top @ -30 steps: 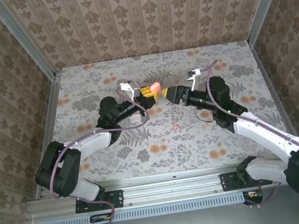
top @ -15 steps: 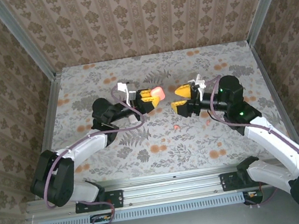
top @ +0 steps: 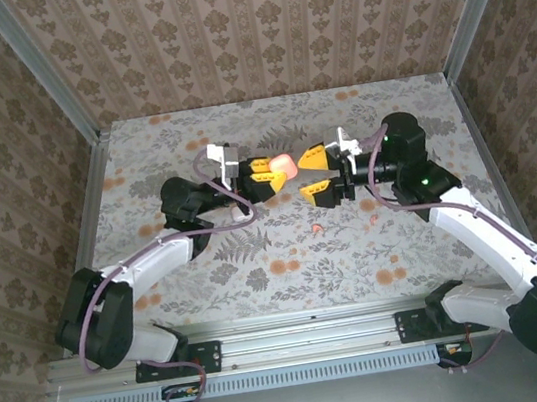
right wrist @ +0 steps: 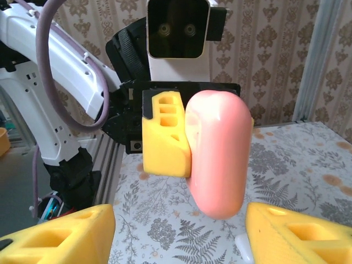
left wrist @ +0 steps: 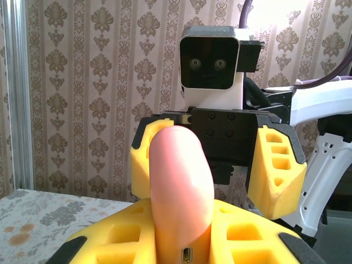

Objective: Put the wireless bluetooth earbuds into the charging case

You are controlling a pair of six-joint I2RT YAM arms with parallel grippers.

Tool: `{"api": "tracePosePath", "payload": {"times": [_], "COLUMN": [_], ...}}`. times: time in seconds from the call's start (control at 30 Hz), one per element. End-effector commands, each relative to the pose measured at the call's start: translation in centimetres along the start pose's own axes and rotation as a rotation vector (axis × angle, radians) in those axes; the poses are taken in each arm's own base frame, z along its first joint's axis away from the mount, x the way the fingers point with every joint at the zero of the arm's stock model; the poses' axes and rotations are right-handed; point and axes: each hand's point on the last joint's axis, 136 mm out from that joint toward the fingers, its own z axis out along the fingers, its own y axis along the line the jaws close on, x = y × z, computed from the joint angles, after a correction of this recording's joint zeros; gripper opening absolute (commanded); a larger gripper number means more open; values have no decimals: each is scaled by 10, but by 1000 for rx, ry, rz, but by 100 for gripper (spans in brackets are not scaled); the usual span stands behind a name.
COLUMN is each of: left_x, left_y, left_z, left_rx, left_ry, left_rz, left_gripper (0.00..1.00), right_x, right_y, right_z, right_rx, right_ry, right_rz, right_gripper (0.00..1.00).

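Coral-pink earbud (top: 315, 226): loose on table (top: 259, 273), on near side of both grippers, not picked up.
Left gripper (top: 266, 173): clamped on pink charging case (top: 284, 166), held up off table.
Case looks shut; no earbud seen inside.
Right gripper (top: 310, 173): jaws apart, empty, facing case, just beside it.
Judgement: early stage; case opening, earbud pickup and insertion all outstanding.

Cannot make out the shape of the tiny coral earbud (top: 315, 226) from above. Cropped by the bottom edge: pink case (left wrist: 180, 187) at the left wrist; yellow fingers (right wrist: 60, 234) and a white bit (right wrist: 243, 250) at the right wrist.
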Motion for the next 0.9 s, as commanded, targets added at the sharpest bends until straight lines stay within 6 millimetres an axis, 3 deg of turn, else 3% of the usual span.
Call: {"api": "tracePosePath", "payload": {"times": [0.0,0.17,0.6,0.73,0.87], "left_x": [-15,-16,-13,-7,1], "left_y": [-12,-12,-11,-4,13], "left_z": [7,9,10,7,-4], "left_rx": [68,80,72,43,-14], "left_ry": [-24,-23,-22,-21,-6], "left_rz": [36,36,23,23,25], "left_gripper": [21,21,21,25,37], "right_x": [-11,-14,-17,-14,-5], "right_y": [6,4,-1,-4,-12], "right_z": [0,4,11,9,5], "right_rx": [-62,-88,-145,-129,-77], "right_ry": [-12,-18,-19,-3,55], "right_rz": [-45,-49,-69,-81,-110], "right_gripper": [65,62,26,20,17]}}
